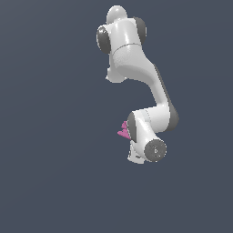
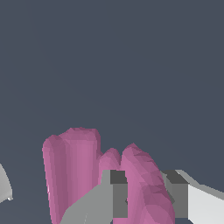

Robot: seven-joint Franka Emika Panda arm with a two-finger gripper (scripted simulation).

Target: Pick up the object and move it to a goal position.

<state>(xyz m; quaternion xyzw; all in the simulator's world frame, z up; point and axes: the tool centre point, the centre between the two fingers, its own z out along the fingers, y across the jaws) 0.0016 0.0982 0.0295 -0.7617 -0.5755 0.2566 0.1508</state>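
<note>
In the wrist view the object (image 2: 78, 170) is a magenta-pink lumpy piece with several upright ridged lobes. One lobe sits between the two fingers of my gripper (image 2: 146, 197), and the grey pads (image 2: 119, 194) press against it from both sides, so the gripper is shut on it. In the exterior view only a small pink bit of the object (image 1: 123, 131) shows beside the white wrist; the arm (image 1: 136, 68) hides the gripper itself.
A plain dark grey-blue surface fills both views. A pale rounded shape (image 2: 3, 186) shows at the edge of the wrist view. No goal marker shows.
</note>
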